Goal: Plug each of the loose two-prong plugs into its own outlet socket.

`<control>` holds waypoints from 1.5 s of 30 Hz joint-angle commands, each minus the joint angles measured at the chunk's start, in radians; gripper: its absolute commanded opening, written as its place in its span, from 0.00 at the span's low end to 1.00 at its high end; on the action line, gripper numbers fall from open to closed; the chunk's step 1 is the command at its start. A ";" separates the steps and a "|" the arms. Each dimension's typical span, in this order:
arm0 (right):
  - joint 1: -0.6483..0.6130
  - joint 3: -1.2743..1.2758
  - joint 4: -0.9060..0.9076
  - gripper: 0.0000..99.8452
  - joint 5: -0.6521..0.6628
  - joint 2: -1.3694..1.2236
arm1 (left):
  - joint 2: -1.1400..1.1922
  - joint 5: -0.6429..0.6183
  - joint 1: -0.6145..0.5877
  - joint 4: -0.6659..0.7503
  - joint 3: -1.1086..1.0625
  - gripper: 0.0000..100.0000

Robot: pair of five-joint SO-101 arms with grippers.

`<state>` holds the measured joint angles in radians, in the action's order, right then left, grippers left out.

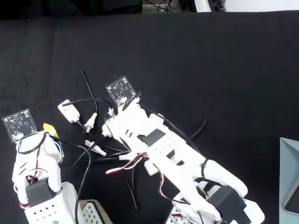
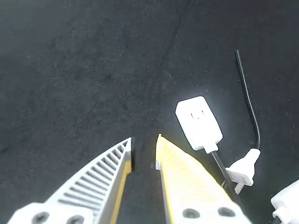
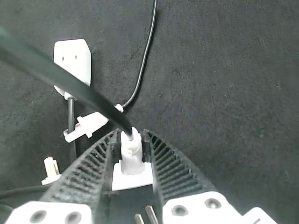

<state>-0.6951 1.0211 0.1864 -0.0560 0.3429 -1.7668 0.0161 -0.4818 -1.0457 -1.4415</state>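
Right hand (image 3: pixel 132 140) clenched on two-prong plug (image 3: pixel 131 158); left hand (image 2: pixel 145 140) released, empty. I worry the loose cord (image 3: pixel 70 86) twists the prongs off the outlet socket (image 3: pixel 72 58) ahead.

L gripper (image 2: pixel 144 138) sits over the black desk cloth (image 2: pixel 84 70), jaws a narrow gap apart w/ nothing between: one white ribbed finger (image 2: pixel 100 172), one yellow finger (image 2: pixel 187 182). Just beside the yellow finger lies a white outlet socket (image 2: pixel 198 122), two slots facing up, its black cable (image 2: pixel 218 162) running back along that finger. A white two-prong plug (image 2: pixel 243 169) lies just beside that cable, its thin black cord (image 2: pixel 252 116) curving away past the socket; another white piece (image 2: pixel 287 205) is cut off at the view's edge, can't tell what.
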 commanded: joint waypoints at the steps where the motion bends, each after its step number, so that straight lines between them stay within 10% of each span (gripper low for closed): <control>1: 0.023 -0.036 -0.041 0.01 -0.002 -0.002 | -0.006 -0.003 -0.005 0.009 0.004 0.10; 45: 0.066 0.024 -0.110 0.01 0.110 -0.179 | -0.014 -0.002 -0.005 -0.023 0.005 0.10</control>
<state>-0.6398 1.0257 0.0575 0.0468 0.1695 -1.7745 0.0161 -0.4818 -1.0641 -1.4415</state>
